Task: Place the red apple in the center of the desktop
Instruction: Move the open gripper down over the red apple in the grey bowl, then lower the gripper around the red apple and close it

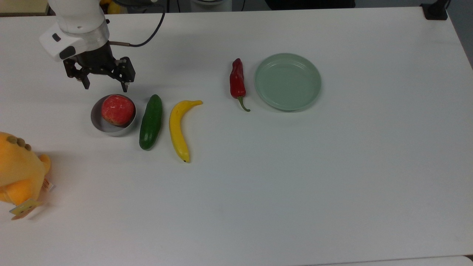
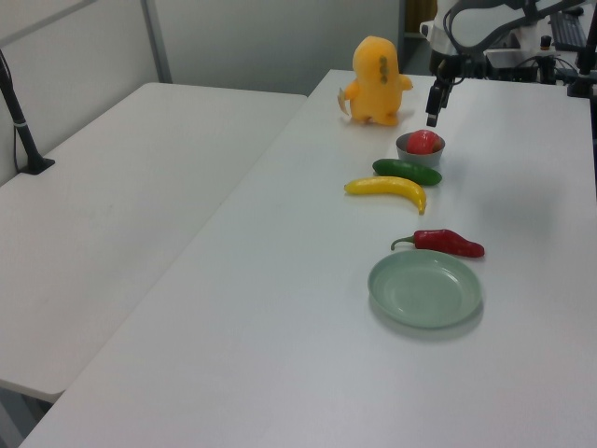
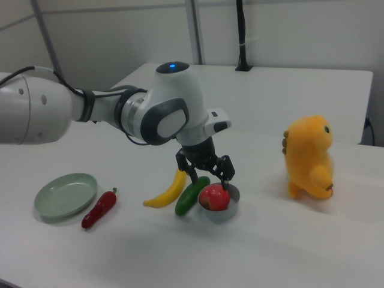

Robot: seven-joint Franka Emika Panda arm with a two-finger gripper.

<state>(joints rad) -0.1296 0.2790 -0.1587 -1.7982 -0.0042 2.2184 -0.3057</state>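
Observation:
The red apple (image 1: 117, 109) (image 2: 423, 142) (image 3: 213, 197) sits in a small grey bowl (image 1: 97, 122) (image 3: 231, 210) on the white desktop (image 1: 295, 184), toward the top view's left. My gripper (image 1: 106, 88) (image 2: 434, 117) (image 3: 210, 179) hangs open just above and slightly behind the apple. Its black fingers (image 1: 125, 88) are spread about as wide as the bowl and hold nothing. In the right view the fingertips are level with the apple's top, not touching it.
To the top view's right of the bowl lie a green cucumber (image 1: 150, 122), a yellow banana (image 1: 178, 131), a red chili pepper (image 1: 237, 82) and a pale green plate (image 1: 288, 81). An orange plush toy (image 1: 18, 173) stands at the top view's left edge.

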